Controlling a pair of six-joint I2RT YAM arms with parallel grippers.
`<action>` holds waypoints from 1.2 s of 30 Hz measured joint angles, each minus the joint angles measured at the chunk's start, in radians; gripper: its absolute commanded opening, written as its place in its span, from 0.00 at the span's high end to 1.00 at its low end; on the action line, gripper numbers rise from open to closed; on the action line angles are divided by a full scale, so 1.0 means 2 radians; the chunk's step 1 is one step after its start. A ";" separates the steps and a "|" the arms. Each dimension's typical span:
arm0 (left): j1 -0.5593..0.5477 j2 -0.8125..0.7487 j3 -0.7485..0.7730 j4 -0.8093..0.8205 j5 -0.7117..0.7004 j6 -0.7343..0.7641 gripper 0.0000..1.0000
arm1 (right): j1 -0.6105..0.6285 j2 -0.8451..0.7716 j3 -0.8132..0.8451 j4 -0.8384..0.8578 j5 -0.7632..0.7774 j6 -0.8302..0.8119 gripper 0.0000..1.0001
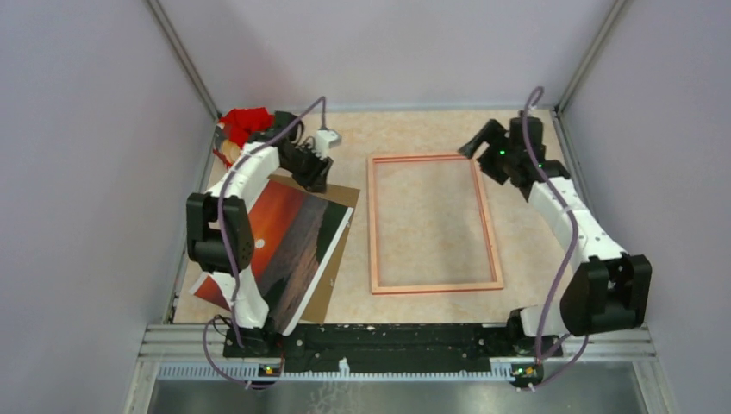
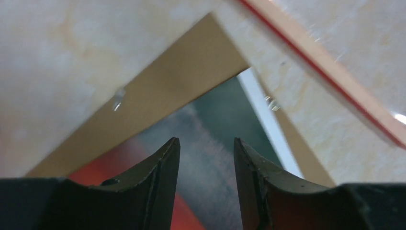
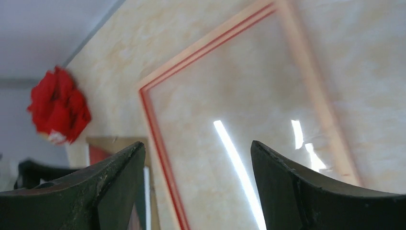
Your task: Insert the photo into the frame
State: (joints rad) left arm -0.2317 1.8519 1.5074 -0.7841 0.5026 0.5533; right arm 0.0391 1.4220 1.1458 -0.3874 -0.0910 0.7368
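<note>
Left gripper (image 2: pixel 206 142): fingers parted, nothing between them, low over the far corner of the photo (image 1: pixel 289 237), at 10 o'clock from the frame (image 1: pixel 372 224).
Right gripper (image 3: pixel 197 143): jaws spread wide, holding nothing, raised at 1 o'clock from the frame.
Photo: sunset side up, lying askew on a brown panel (image 1: pixel 340 197), at 9 o'clock from the frame, outside it.
Frame: flat on the table (image 1: pixel 414 129), pale side up, a red line along its inner edge.
Red bundle (image 1: pixel 246 119): 11 o'clock from the left gripper.

photo (image 1: pixel 297 237) near edge partly hidden behind left arm (image 1: pixel 212 231), backing panel (image 1: pixel 343 196) mostly under it, red bundle (image 1: pixel 244 119) blurred
</note>
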 measured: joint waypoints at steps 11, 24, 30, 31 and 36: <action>0.241 -0.047 -0.048 -0.016 -0.132 0.057 0.47 | 0.346 0.005 -0.031 0.044 0.004 0.084 0.22; 0.304 -0.114 -0.195 0.096 -0.319 0.139 0.51 | 0.471 0.176 -0.012 0.099 -0.030 0.150 0.25; 0.331 -0.111 -0.235 0.120 -0.343 0.165 0.56 | 0.473 0.240 0.009 0.113 -0.041 0.161 0.26; 0.336 -0.109 -0.241 0.122 -0.346 0.168 0.57 | 0.473 0.249 0.017 0.117 -0.049 0.165 0.26; 0.344 -0.097 -0.258 0.131 -0.349 0.170 0.60 | 0.473 0.268 0.032 0.140 -0.054 0.183 0.26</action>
State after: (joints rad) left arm 0.4553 1.6581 0.9905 -0.5224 -0.1951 0.8928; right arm 0.9855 1.9579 1.2091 -0.1070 -0.1989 1.1027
